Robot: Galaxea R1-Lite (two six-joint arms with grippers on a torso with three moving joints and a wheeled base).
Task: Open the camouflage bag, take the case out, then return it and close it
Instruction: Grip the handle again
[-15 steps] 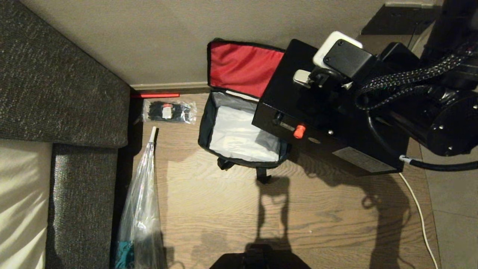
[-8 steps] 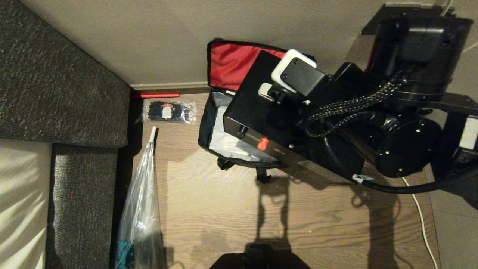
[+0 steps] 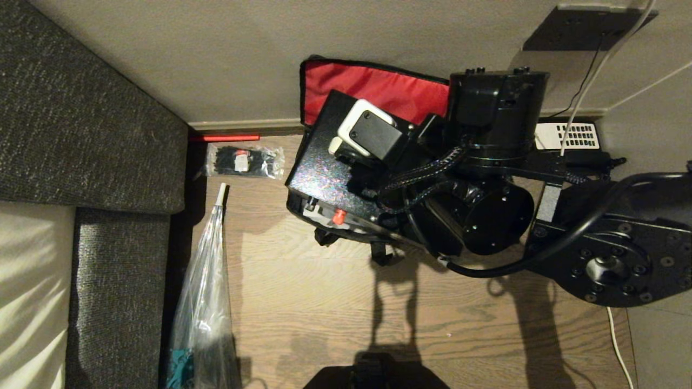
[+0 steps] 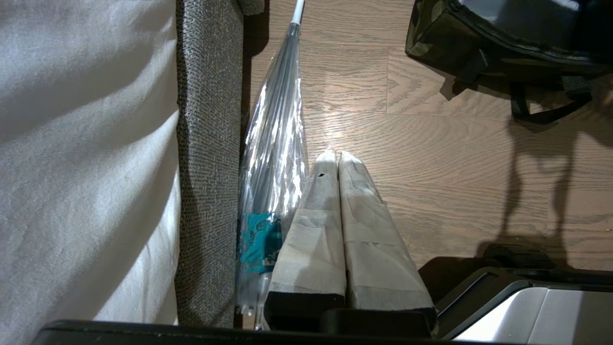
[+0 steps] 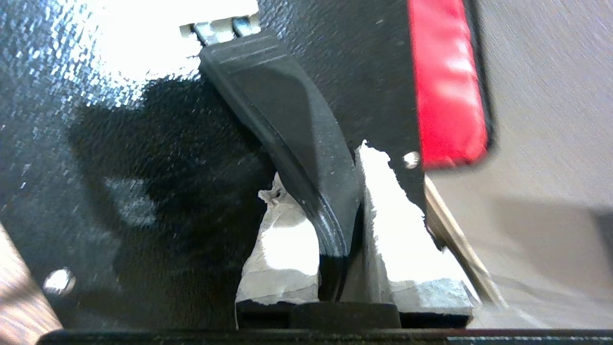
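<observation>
The camouflage bag (image 3: 373, 89) stands open on the floor by the wall, its red-lined lid up against the wall; its camouflage side (image 4: 445, 33) also shows in the left wrist view. The case (image 3: 319, 175), a black box with a red spot on its near side, hangs tilted over the bag's opening and hides the inside. My right gripper (image 5: 320, 177) is shut on the case's black handle (image 5: 287, 115), one taped finger on each side. My left gripper (image 4: 334, 155) is parked well above the floor, shut and empty.
A grey sofa (image 3: 92, 108) fills the left. A folded clear umbrella (image 3: 203, 302) lies along it. A clear packet of black items (image 3: 244, 161) lies left of the bag. A telephone (image 3: 567, 136) and a white cable (image 3: 616, 340) are on the right.
My right arm has swung the case leftward and down, from beside the bag to over its opening. The bag's silvery inside is now covered. The left arm has not moved.
</observation>
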